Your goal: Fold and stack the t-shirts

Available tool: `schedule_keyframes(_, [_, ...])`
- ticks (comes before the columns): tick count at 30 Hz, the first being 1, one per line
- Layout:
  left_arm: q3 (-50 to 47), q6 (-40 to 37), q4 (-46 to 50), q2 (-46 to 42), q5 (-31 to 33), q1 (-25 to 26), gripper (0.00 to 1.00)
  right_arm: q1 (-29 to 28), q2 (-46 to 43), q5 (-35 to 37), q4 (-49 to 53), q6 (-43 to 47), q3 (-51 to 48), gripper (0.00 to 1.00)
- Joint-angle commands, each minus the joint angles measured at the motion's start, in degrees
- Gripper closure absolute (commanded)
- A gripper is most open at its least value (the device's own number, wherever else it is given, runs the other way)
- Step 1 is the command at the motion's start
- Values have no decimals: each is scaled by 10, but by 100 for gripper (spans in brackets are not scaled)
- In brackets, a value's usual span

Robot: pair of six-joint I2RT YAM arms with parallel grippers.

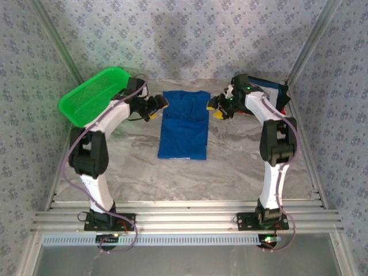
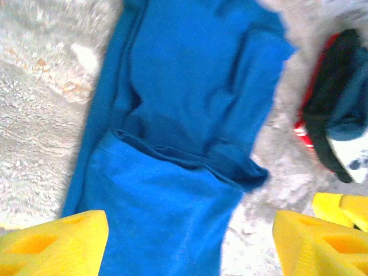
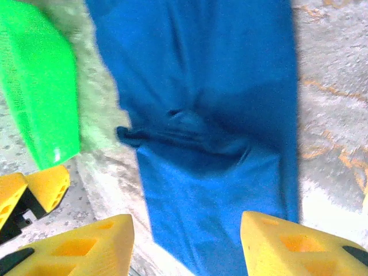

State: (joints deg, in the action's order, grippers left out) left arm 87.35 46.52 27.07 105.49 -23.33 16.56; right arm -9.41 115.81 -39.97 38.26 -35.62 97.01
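1. Patterned wallpaper (image 1: pixel 190 34) closes in a grey marbled table (image 1: pixel 241 167) on three sides.
2. The royal blue t-shirt (image 1: pixel 184 126) lies at the centre of the table as a narrow rectangle running from 12 to 6 o'clock. A doubled layer covers its near part, and that layer's edge crosses the cloth (image 2: pixel 190 115) (image 3: pixel 218 115).
3. A green plastic mesh basket (image 1: pixel 92 95) sits tilted at 10 o'clock from the shirt, on the table's far left corner (image 3: pixel 40 86).
4. At 2 o'clock, behind the right arm, a dark navy t-shirt (image 1: pixel 270 89) with a white panel (image 2: pixel 336 103) lies on a red t-shirt (image 2: pixel 305 129).
5. The left gripper (image 1: pixel 158 109) is just off the blue shirt's far end at 9 o'clock, its yellow fingers spread wide with nothing between them (image 2: pixel 190 221).
6. The right gripper (image 1: pixel 216 109) is at 3 o'clock of that same end, its fingers parted and gripping nothing (image 3: pixel 187 221).
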Motion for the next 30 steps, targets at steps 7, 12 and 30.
schedule_keyframes(7, [-194, -28, 24, -164, 16, 41, 25, -46, -164, -6, -98, -22, -243, 49])
schedule_keyframes(12, [-307, -17, 5, -226, -4, 55, 26, -86, -204, 14, -112, -27, -350, 46])
schedule_keyframes(30, [-466, 71, -199, -197, -40, 56, 33, -137, -182, 23, -218, -89, -466, 47])
